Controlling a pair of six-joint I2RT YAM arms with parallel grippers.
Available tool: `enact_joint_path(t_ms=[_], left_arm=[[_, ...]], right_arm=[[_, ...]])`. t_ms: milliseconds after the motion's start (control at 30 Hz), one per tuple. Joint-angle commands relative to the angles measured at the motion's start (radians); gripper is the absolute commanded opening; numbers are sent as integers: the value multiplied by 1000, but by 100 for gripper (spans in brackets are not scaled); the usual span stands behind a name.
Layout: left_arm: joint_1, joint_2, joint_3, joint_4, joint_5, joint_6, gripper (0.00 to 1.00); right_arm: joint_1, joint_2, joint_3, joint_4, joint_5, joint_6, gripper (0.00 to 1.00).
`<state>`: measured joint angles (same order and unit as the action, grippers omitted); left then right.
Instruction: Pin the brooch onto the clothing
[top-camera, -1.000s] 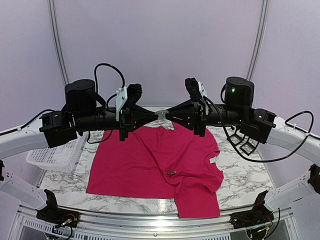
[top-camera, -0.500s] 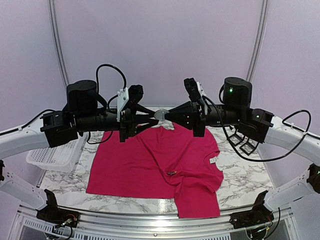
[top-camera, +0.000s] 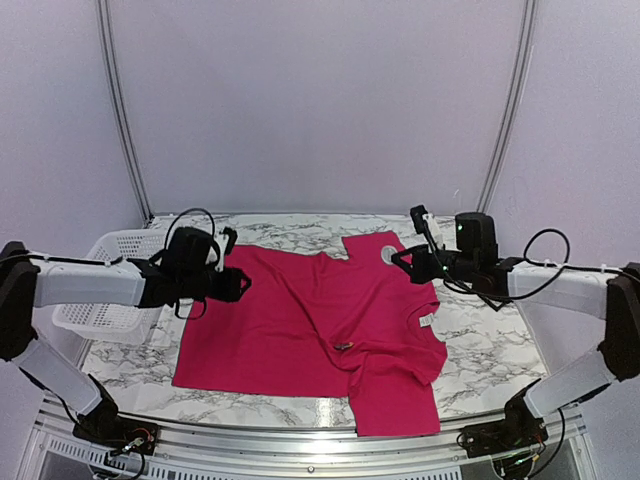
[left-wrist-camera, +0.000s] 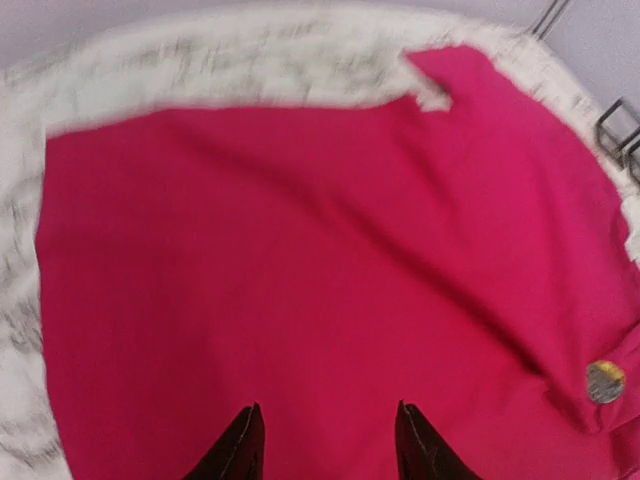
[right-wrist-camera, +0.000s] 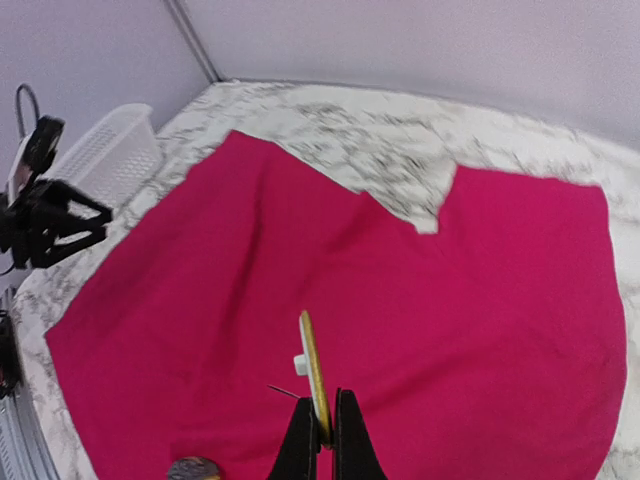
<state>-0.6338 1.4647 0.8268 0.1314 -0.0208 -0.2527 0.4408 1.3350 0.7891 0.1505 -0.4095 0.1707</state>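
The step in hand looks like the carry. The right claw (right-wrist-camera: 322, 428) is pressed together on the lower rim of the brooch (right-wrist-camera: 314, 368). It holds the disc upright and edge-on to its own camera, and a thin pin (right-wrist-camera: 283, 392) sticks out to one side. From above, the brooch hangs over the far right part of the shirt (top-camera: 290, 320), apparently clear of the cloth. The left claw (left-wrist-camera: 327, 415) is spread and holds nothing. It hovers low over the shirt's left side, its fingers pointing across the fabric.

The shirt lies mostly flat on the desk (top-camera: 480, 350), with creases across it and a fold towards its near right corner, where a white label (top-camera: 427, 320) shows. A small round piece (left-wrist-camera: 605, 381) rests on the cloth by that fold; I cannot tell what it is.

The next move, as I judge it, is to lower the brooch and tilt it so the pin meets the cloth at a shallow angle. The pin then has to go through a raised bit of fabric. Soft fabric will likely slide or dent, so the left claw probably has to pinch or press it near the entry spot. The brooch could also twist in so narrow a grip.

The desk is white with grey marble veining. A white slotted basket (top-camera: 95, 310) sits at its left edge. Plain pale lilac panels (top-camera: 320, 100) close in the space.
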Motion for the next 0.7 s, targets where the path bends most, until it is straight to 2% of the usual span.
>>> enact_joint_path(t_ms=[0, 300, 500, 667], left_arm=[[-6, 81, -124, 15, -19, -215, 45], [9, 85, -267, -18, -156, -301, 45], [17, 32, -324, -77, -254, -333, 46], [23, 26, -306, -102, -283, -291, 48]], right_arm=[[-96, 136, -54, 112, 57, 115, 0], [-242, 443, -24, 166, 57, 156, 0], [-307, 586, 117, 106, 62, 106, 0], [-314, 665, 255, 40, 60, 67, 0]])
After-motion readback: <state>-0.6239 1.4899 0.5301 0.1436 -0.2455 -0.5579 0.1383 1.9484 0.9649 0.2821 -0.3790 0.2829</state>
